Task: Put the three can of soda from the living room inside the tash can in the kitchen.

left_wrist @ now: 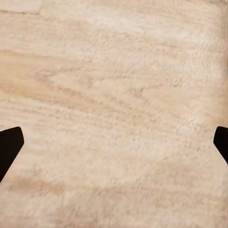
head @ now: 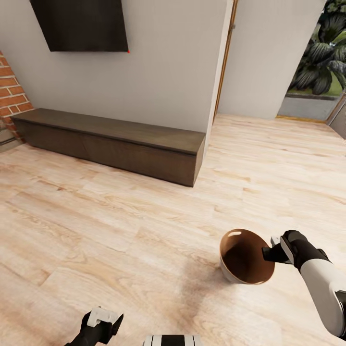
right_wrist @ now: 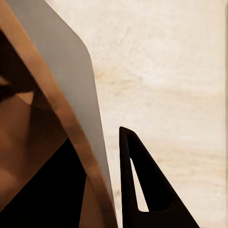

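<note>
the right gripper (head: 270, 253) is clamped on the rim of the tash can (head: 245, 262), one finger (right_wrist: 142, 190) lying outside the grey wall and the other taken to be inside the brown-orange bowl. the tash can is held tilted, its mouth turned up and toward the camera, clear of the floor as far as can be judged. nothing is seen inside it, though the deepest part is in shadow. the left gripper (head: 103, 324) hangs low, well apart from the right one, its fingers spread wide with nothing between them and bare plank floor (left_wrist: 114, 95) below.

the step in hand is judged to be carriage: the tash can is being borne across the room, and no can of soda is to be seen here. what the next move calls for is judged to be driving the base on with the grip kept firm, since a hold on one side of a rim lets the tash can swing or slip if the arm is jolted.

beyond the right gripper a wide stretch of open floor (head: 144, 216) is offered. farther off, and to the left gripper's side, a long low dark cabinet (head: 115, 139) stands against the wall, its near corner to be kept clear of. beyond the held tash can a passage (head: 269, 129) opens past the wall end, toward greenery outside.
</note>
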Motion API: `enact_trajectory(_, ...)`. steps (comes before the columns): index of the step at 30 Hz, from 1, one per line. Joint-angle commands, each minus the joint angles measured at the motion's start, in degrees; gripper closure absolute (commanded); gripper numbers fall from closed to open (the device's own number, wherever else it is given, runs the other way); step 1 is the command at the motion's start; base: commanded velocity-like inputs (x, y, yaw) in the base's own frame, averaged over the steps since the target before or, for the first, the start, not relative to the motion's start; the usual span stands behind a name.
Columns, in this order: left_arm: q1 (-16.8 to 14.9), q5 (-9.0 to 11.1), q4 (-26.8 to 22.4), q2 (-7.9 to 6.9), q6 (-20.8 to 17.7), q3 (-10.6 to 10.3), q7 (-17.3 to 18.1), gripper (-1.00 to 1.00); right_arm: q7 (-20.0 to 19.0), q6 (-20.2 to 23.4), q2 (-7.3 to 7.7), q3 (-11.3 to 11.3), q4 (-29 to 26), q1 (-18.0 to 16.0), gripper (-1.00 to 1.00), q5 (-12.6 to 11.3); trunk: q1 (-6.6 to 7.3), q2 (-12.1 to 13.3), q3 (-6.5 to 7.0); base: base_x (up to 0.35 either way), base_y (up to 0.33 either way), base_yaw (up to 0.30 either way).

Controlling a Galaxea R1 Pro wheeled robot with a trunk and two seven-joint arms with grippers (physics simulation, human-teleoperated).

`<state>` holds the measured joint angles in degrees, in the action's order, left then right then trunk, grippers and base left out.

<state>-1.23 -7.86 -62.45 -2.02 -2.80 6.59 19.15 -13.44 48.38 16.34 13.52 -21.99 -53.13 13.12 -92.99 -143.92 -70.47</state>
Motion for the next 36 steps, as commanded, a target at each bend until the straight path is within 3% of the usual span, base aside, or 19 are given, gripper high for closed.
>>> enact_trajectory(1,0.0,0.0,0.0,0.00,0.0,0.0,0.0,-1.00,-0.1,0.1,-0.01,0.1,0.0,0.0,1.00,-0.8,0.03,0.0,0.23,0.000,0.000,0.000)
enact_trajectory(36,0.0,-0.2,0.4,0.07,0.0,0.0,-0.3,-1.00,0.0,0.0,-1.11,0.2,0.0,0.1,1.00,-0.7,0.93,0.5,7.99,0.000,0.000,0.000)
